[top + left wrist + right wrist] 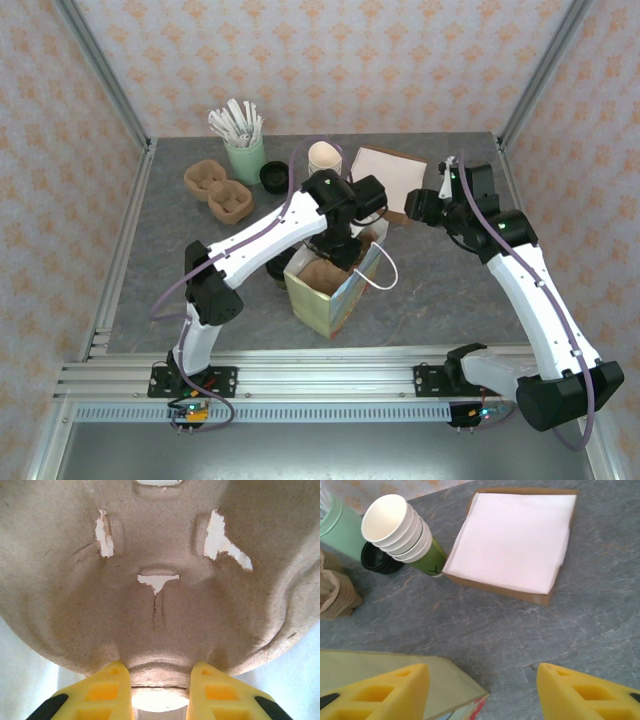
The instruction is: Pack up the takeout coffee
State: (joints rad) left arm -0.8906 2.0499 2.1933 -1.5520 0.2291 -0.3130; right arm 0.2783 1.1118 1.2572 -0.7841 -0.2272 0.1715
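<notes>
Peach patterned walls point(330, 60) around grey marbled tabletop point(440, 300)

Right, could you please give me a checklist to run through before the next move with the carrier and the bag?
1. Left end effector clamped on the carrier: ok.
2. Carrier in the open mouth of the bag: ok.
3. Bag upright: ok.
4. Right end effector open and holding nothing: ok.
5. Carrier seated on the bag's bottom: cannot tell.
6. Coffee located: cannot tell; a dark shape left of the bag is half hidden by the left arm.
</notes>
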